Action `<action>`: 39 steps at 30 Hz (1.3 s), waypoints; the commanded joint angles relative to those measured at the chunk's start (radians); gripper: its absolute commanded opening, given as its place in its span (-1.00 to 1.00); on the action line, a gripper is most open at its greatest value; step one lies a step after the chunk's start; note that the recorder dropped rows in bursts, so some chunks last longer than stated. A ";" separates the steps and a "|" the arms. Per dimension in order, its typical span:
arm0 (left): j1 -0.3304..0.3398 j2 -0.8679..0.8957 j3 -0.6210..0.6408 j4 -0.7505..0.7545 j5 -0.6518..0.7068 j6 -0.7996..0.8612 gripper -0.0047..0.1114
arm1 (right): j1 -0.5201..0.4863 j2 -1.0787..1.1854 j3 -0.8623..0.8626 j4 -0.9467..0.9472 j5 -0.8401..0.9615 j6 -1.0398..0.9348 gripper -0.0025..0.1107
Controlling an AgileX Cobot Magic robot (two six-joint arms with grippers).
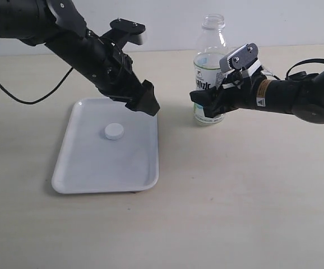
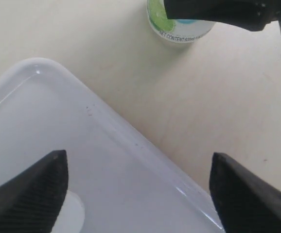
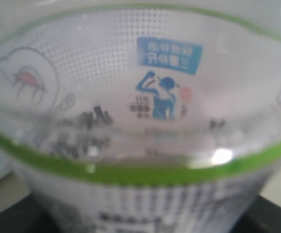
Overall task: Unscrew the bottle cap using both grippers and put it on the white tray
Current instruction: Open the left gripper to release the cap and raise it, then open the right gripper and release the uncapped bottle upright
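The white bottle cap [image 1: 114,131] lies flat on the white tray [image 1: 83,174], free of both grippers; part of it shows beside one black finger [image 2: 33,194] as the cap [image 2: 72,216]. My left gripper [image 1: 145,103] hangs open just above the tray's far right part [image 2: 58,121], nothing between its fingers. The clear bottle [image 1: 211,56] stands upright and uncapped right of the tray. My right gripper [image 1: 209,103] is shut on the bottle's lower body. The bottle label [image 3: 145,97] fills the right wrist view.
The pale wooden tabletop [image 1: 240,196] spreads around the tray and bottle. A black cable [image 1: 10,92] hangs in a loop from my left arm at the far left. The bottle's base [image 2: 179,26] shows in the left wrist view with the right gripper's black finger [image 2: 218,12] across it.
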 commanded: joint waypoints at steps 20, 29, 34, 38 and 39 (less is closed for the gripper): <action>0.002 -0.010 0.003 -0.010 0.008 0.011 0.40 | 0.002 -0.054 0.005 -0.156 0.095 0.053 0.45; 0.002 -0.010 0.003 -0.076 0.012 0.062 0.40 | -0.001 -0.124 0.006 -0.241 0.193 0.195 0.45; 0.002 -0.010 0.003 -0.112 0.013 0.061 0.38 | -0.001 -0.159 0.006 -0.417 0.197 0.345 0.45; 0.002 -0.010 0.003 -0.126 0.016 0.064 0.20 | -0.001 -0.160 0.006 -0.520 0.224 0.450 0.45; 0.002 -0.010 0.003 -0.128 0.019 0.064 0.13 | -0.001 -0.160 0.006 -0.534 0.229 0.461 0.45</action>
